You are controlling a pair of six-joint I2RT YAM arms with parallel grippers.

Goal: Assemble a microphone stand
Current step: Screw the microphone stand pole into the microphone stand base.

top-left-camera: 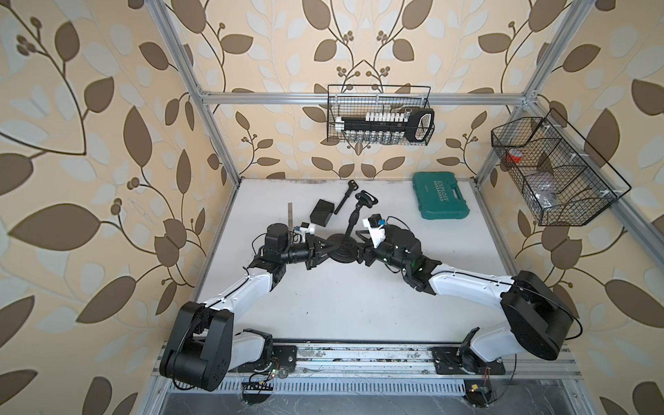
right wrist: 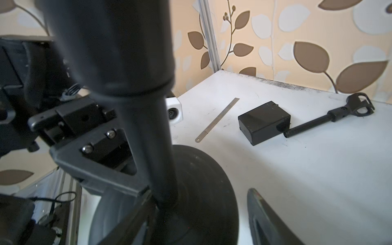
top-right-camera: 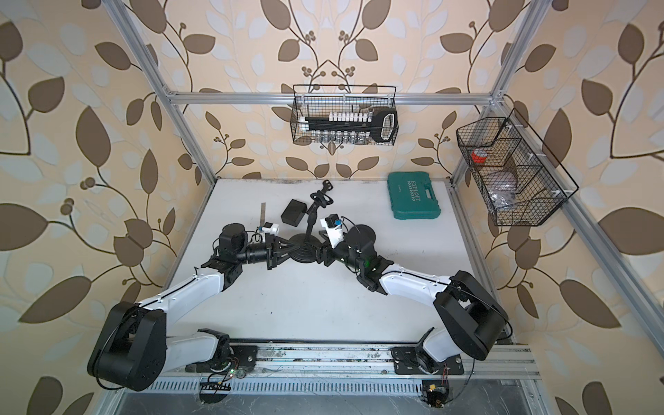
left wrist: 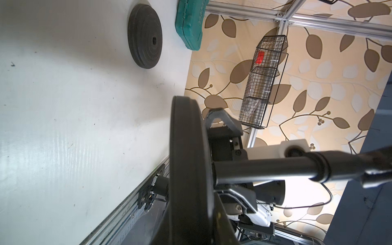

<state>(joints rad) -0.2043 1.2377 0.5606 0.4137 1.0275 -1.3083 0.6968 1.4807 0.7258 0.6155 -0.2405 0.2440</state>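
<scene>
Microphone stand base [top-left-camera: 341, 256] at mid-table between the two arms, pole [top-left-camera: 354, 219] up from its centre, holder clip [top-left-camera: 365, 202] at the top; held well clear of the table. Left gripper [top-left-camera: 331, 248] clamped tight on the rim of the base. Right gripper [top-left-camera: 360, 247] spread wide, jaws either side of the pole without gripping it (one finger [right wrist: 267, 214] plainly apart from it in the right wrist view).

Second round disc [left wrist: 142, 31] flat on the table near the teal tool case [top-left-camera: 441, 199], lid closed. Small black box [top-left-camera: 322, 212] closed as well, with a loose second pole [top-left-camera: 344, 199] just beside it and a steel ruler [top-left-camera: 290, 215] on its other side.

Back-wall wire basket [top-left-camera: 377, 102]: black socket rail [top-left-camera: 373, 124] with white and metal sockets. Side wire basket [top-left-camera: 575, 215], three compartments: something red [top-left-camera: 515, 158] in the farthest, clear plastic bags [top-left-camera: 546, 199] in the nearest, middle contents unclear.
</scene>
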